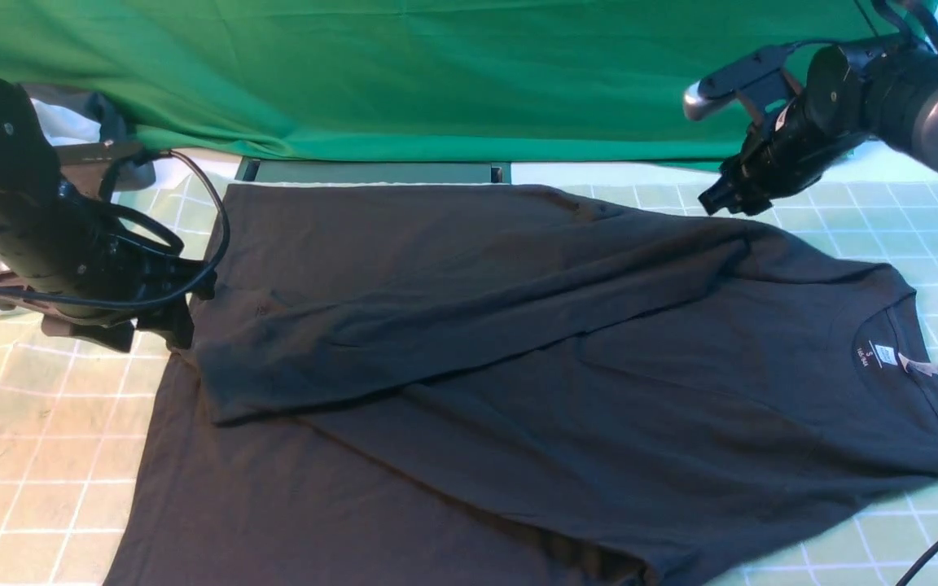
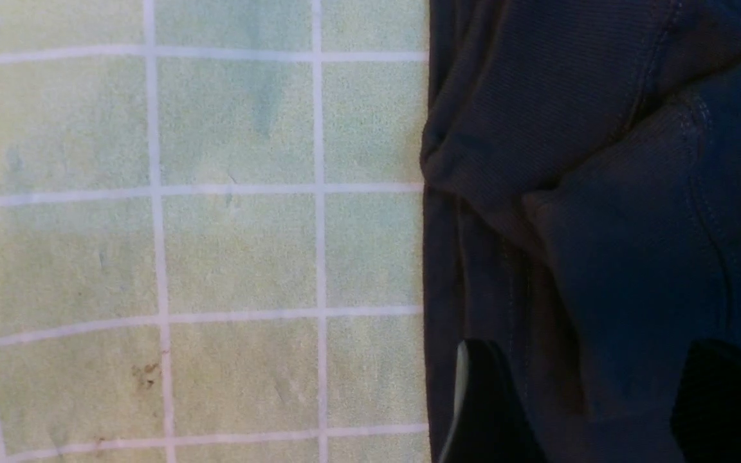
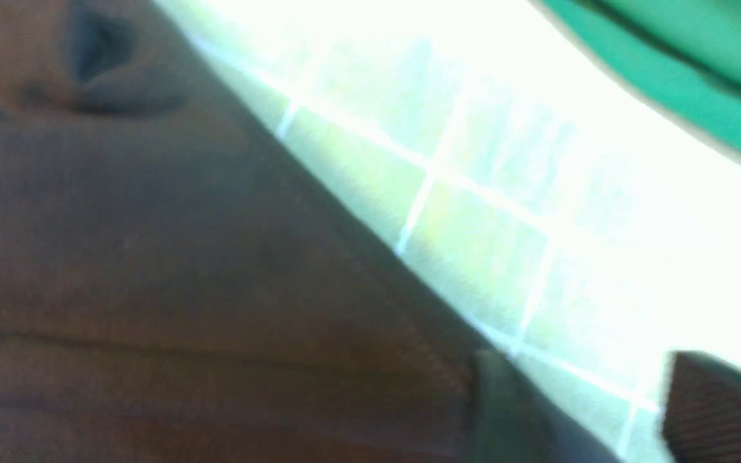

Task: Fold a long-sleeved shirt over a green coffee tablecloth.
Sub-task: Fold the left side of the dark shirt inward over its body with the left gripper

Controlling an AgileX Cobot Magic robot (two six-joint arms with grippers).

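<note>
A black long-sleeved shirt point(image 1: 518, 366) fills the near part of the scene, its hem end reaching the near left edge of the front view. It lies flat on a pale green tablecloth point(image 1: 29, 456) with a grid of white lines, which covers the surface. The shirt's long axis runs left to right, with the hem on the left and the round neck point(image 1: 900, 350) with its white label point(image 1: 884, 356) on the right. One sleeve point(image 1: 453, 309) lies folded across the body, slanting from the far right shoulder down toward the left edge.

The left tool point(image 1: 168, 330) sits low at the shirt's left edge, by the end of that sleeve. The left wrist view shows its fingers spread apart over the dark cloth, released, with nothing pinched. The right tool point(image 1: 725, 202) hangs above the far right shoulder, clear of the cloth. Its wrist view is blurred, but the fingers stand apart with only tablecloth between them, so it too is released.

A plain deep green backdrop point(image 1: 436, 73) hangs at the far side.

Each tool is nearest its own end of the shirt, so the next fold probably means gripping both ends of one long edge.
</note>
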